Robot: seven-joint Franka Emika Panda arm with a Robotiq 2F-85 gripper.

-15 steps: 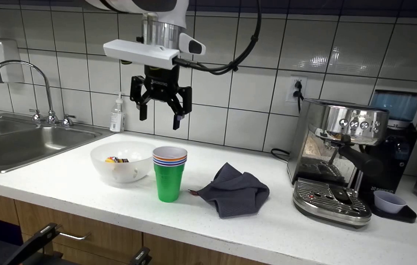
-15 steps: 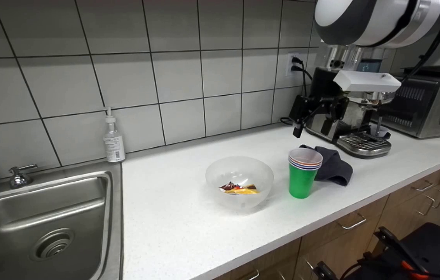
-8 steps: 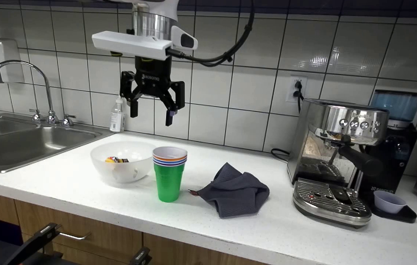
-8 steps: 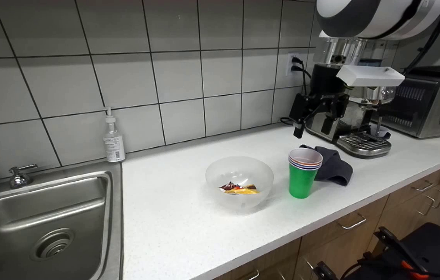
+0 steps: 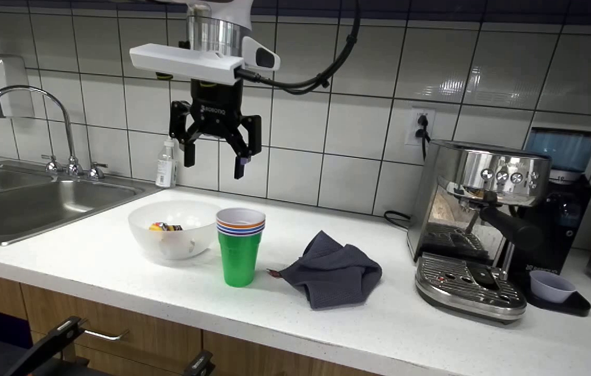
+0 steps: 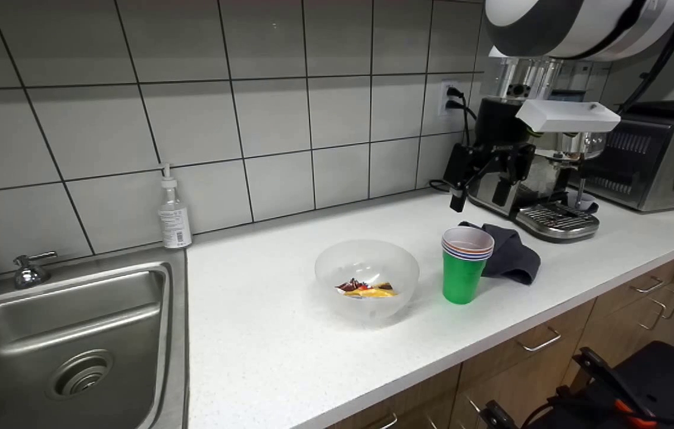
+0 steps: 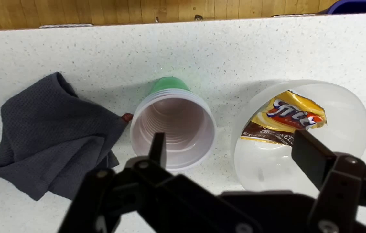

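Note:
My gripper (image 5: 214, 164) is open and empty, hanging fingers-down above the counter. It also shows in an exterior view (image 6: 479, 198) and the wrist view (image 7: 230, 144). Below it stands an upright stack of plastic cups (image 5: 239, 258), green outside and whitish inside (image 7: 176, 126). Beside the stack is a frosted bowl (image 5: 191, 245) holding a yellow and brown snack bag (image 7: 286, 118). In the wrist view one finger overlaps the cup mouth and the other overlaps the bowl; neither touches. A crumpled dark grey cloth (image 5: 332, 274) lies on the cups' other side.
An espresso machine (image 5: 483, 172) stands beyond the cloth, with a black grinder (image 5: 562, 224) beside it and a microwave (image 6: 658, 161) further along. A steel sink (image 5: 60, 201) and soap bottle (image 5: 166, 166) are at the bowl's side. Tiled wall behind; counter edge in front.
The gripper has shifted slightly toward the sink side and a little upward, then stayed almost still over the last half second. The cups, bowl and cloth have not moved.

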